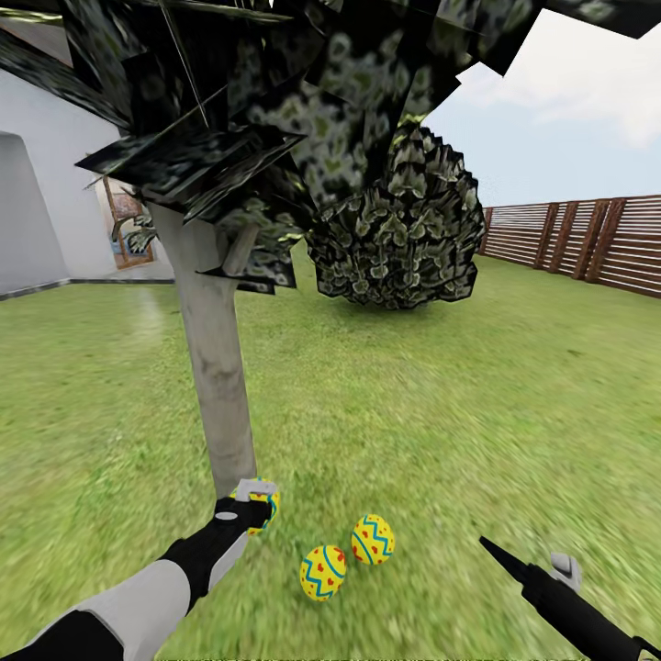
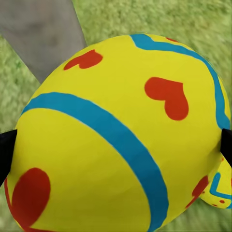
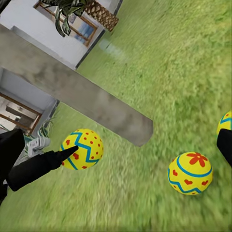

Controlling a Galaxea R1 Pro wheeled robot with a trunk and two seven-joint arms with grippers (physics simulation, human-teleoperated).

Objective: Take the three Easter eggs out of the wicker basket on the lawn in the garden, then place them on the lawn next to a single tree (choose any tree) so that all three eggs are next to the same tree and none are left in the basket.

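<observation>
At the foot of the tree's pale grey trunk, my left gripper is shut on a yellow Easter egg, low over the lawn. In the left wrist view that egg, with blue bands and red hearts, sits between the black fingers. Two more eggs lie on the grass just right of the trunk. My right gripper hovers open to their right, holding nothing. The right wrist view has the trunk and eggs. The wicker basket is out of view.
A dense dark shrub stands behind the tree. A white house wall is at the left and a brown slatted fence runs at the right. Open grass stretches between the eggs and the fence.
</observation>
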